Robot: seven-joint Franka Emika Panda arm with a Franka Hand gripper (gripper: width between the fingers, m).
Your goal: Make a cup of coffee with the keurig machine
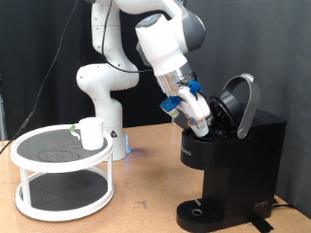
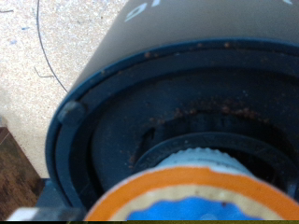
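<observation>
The keurig machine (image 1: 228, 160) stands on the wooden table (image 1: 136, 209) at the exterior view's right, its rounded lid (image 1: 243, 102) swung up and open above the black body; we see its round drip base (image 1: 199, 214) bare at the foot. The gripper (image 1: 199, 116) of the white arm (image 1: 126, 49) reaches down at a slant into the opened top, right at the brew chamber; the jaws are closed on a coffee pod, its orange-and-blue top showing in the wrist view. In the wrist view we look closely into the machine's dark circular chamber (image 2: 177, 121), ringed ridges dusted with brown specks, with a round orange-and-blue-rimmed object (image 2: 187, 201) at the frame's edge. The cup (image 1: 91, 133), plain and white, sits well apart on the upper tier of a white two-level round rack (image 1: 60, 175) at the exterior view's left.
</observation>
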